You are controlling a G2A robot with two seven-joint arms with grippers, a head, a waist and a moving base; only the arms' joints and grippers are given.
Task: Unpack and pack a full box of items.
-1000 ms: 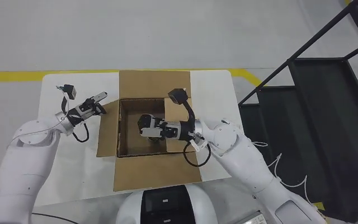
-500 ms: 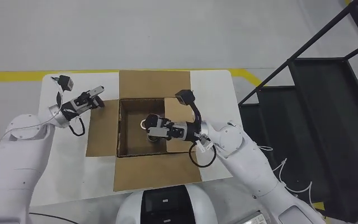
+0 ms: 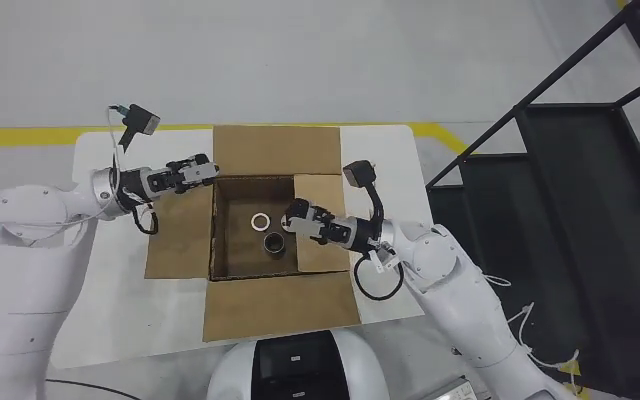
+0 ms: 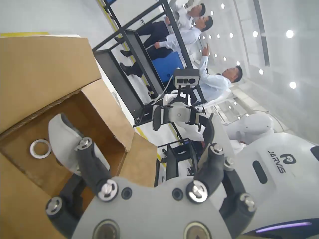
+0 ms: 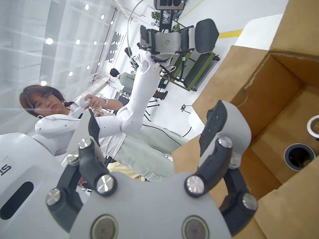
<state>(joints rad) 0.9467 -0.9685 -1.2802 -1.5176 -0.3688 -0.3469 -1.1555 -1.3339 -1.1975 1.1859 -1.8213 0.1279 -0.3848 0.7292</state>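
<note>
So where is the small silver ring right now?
In the top view the small silver ring lies on the floor of the open brown cardboard box, just beyond the dark round cup.

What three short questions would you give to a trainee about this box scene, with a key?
1. True or false: the right gripper holds the white ring.
2. What lies beside the ring inside the box? A. a dark cylinder B. a red ball C. a bottle
3. Fill in: the left gripper is ____, holding nothing.
Key: 1 false; 2 A; 3 open.
</note>
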